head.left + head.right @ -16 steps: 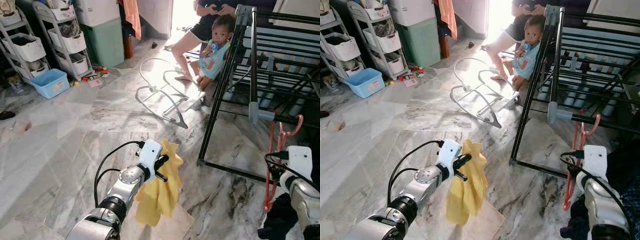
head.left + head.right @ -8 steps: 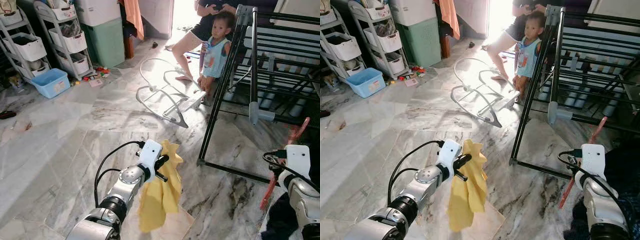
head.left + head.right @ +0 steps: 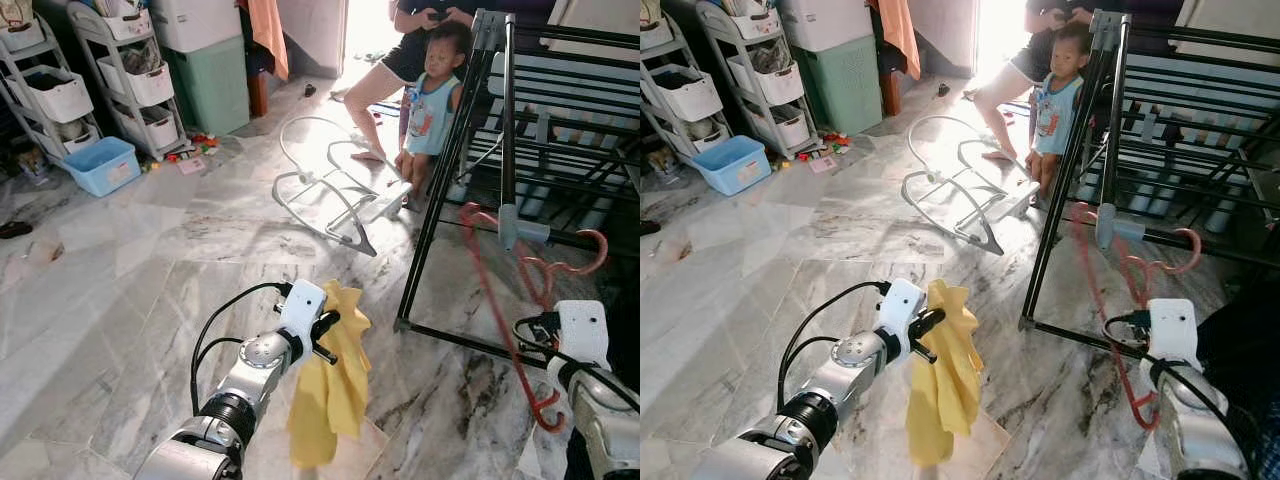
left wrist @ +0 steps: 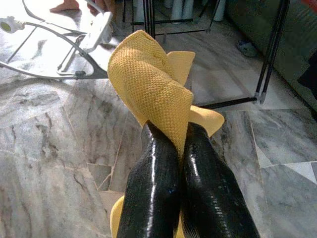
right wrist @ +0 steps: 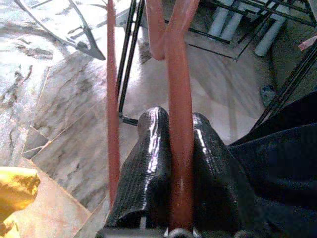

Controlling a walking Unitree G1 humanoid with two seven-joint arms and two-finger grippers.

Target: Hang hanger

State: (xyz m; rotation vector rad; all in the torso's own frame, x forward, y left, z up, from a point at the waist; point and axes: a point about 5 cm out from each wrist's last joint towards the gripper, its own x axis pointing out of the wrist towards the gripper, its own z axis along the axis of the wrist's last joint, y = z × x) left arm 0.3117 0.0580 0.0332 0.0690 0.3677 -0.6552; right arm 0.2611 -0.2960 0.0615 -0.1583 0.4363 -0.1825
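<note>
Left gripper (image 3: 322,335) clamped on a yellow cloth (image 3: 330,400) hanging above the marble floor (image 3: 120,290). Right gripper (image 5: 173,144) closed around the red hanger (image 3: 510,300), raised beside the black drying rack (image 3: 505,120). Hook not yet on a rail; hanging left to do.

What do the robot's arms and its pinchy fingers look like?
Each arm is silver metal with a black ring near the wrist. The left arm has looping black cables running to a white box on its wrist. The right arm has the same white box and black cables. The left gripper and the right gripper each have two long, shiny black fingers with rounded tips.
</note>
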